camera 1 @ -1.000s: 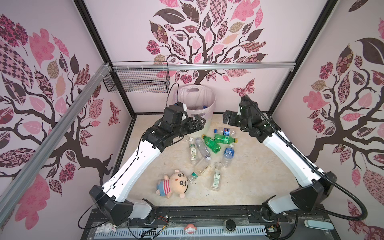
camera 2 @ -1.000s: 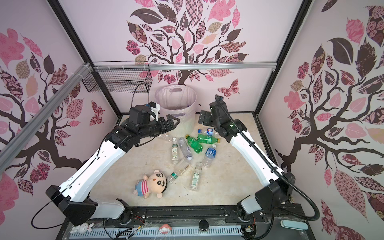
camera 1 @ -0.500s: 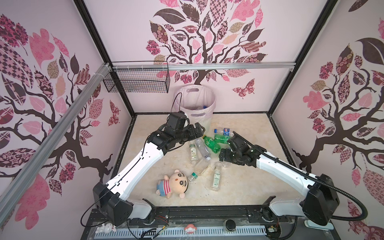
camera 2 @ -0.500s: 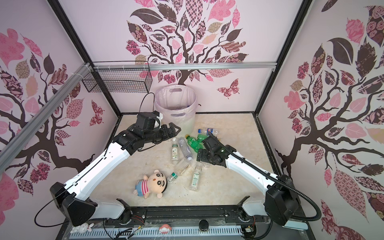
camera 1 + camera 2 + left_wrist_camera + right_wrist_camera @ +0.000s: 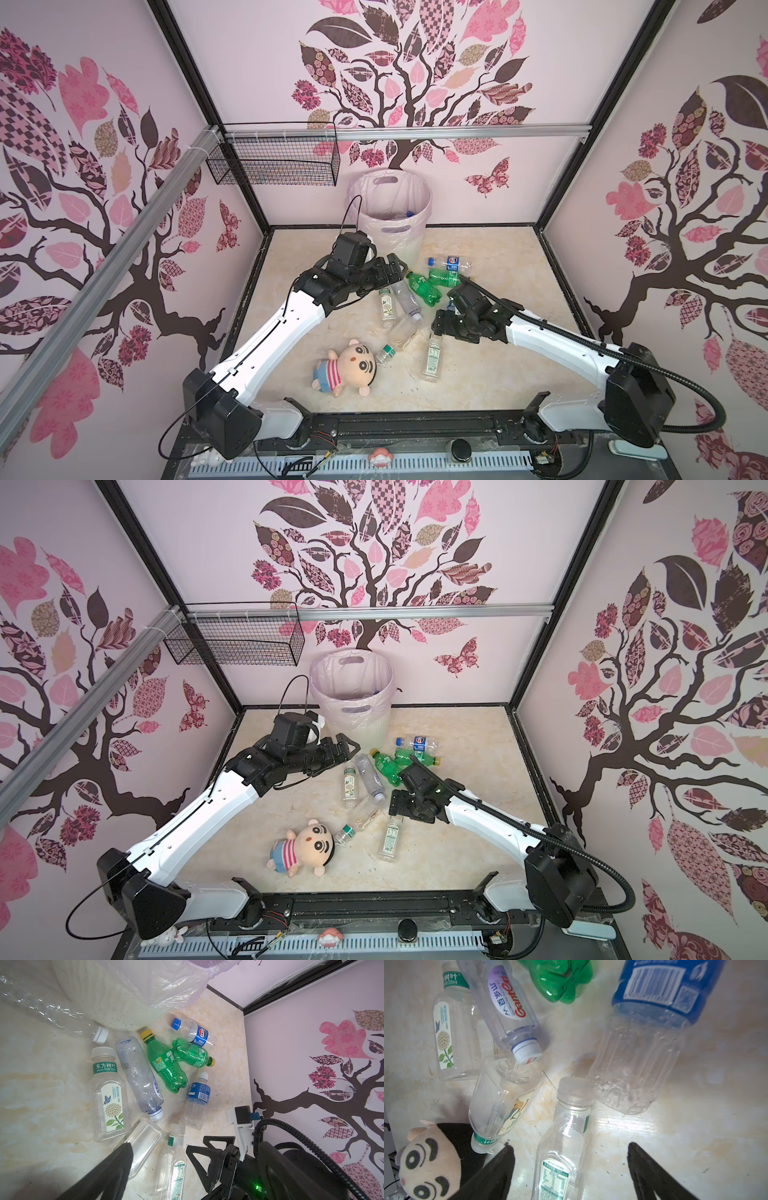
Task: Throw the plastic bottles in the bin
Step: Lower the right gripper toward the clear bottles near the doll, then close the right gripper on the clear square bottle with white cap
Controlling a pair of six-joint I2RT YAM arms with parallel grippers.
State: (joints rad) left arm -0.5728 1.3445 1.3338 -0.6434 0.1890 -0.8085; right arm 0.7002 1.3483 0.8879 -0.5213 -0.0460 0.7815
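Note:
The cream bin (image 5: 420, 195) with its pink bag stands at the back wall; bottles lie inside it. Several plastic bottles lie on the floor in front of it: two green ones (image 5: 424, 289), a blue-labelled one (image 5: 451, 262) and clear ones (image 5: 386, 305). My right gripper (image 5: 570, 1145) is open and low, straddling a clear bottle with a green-white label (image 5: 562, 1159) near its neck, with a gap on each side. In both top views my left gripper (image 5: 397, 266) hangs open and empty beside the bin's foot, above the pile (image 5: 347, 748).
A plush doll in a striped shirt (image 5: 349, 368) lies at the front, close to the clear bottles. A black wire basket (image 5: 274, 164) hangs on the back left wall. A crumpled clear bottle (image 5: 62, 1014) lies at the bin's base. Walls enclose the floor.
My right arm swung down from beside the bin to the front bottles and its jaws have narrowed slightly. My left arm drew back from the bin and lowered a little.

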